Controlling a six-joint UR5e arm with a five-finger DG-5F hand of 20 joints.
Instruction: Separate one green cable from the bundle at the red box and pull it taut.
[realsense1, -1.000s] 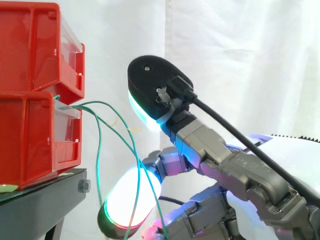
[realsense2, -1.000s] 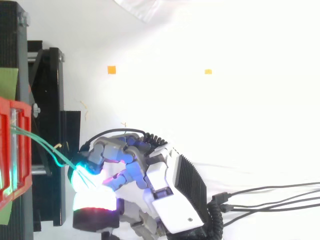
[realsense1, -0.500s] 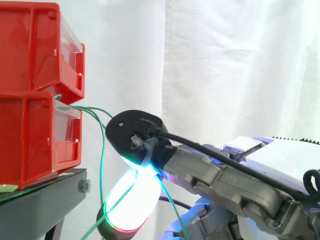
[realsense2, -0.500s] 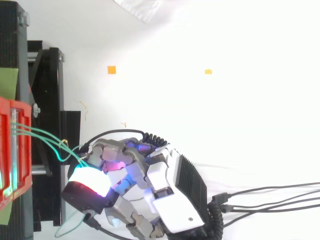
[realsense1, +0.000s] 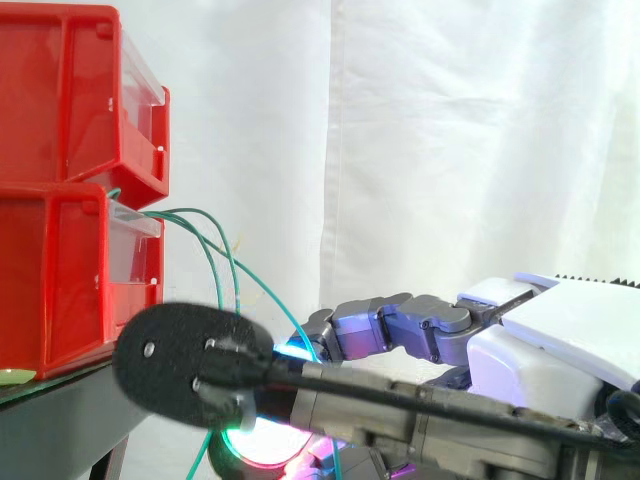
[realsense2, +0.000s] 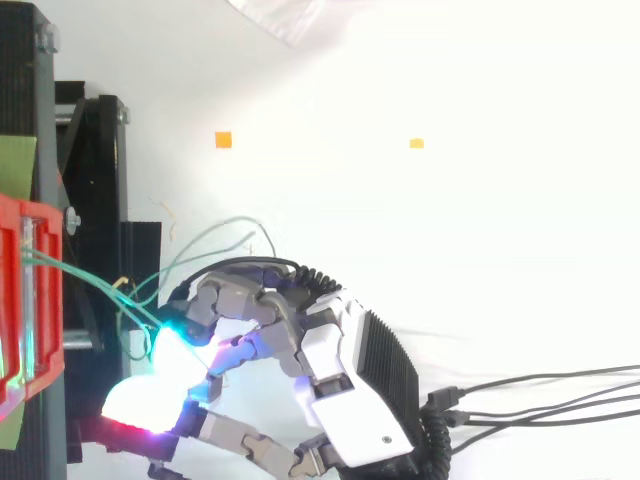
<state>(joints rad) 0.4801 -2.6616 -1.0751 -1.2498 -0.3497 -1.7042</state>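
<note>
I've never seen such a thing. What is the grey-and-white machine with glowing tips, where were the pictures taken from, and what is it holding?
It is a robot hand with fingers and a thumb on the end of an arm; the glowing pads are its own fingertips. One picture is taken from beside the work, the other from above; both show the same scene. At the left of the side picture, stacked red plastic bins stand on a black stand before a white curtain. From the lower bin thin green cables run to the hand, whose curled fingers seem to pinch one of them.
</note>
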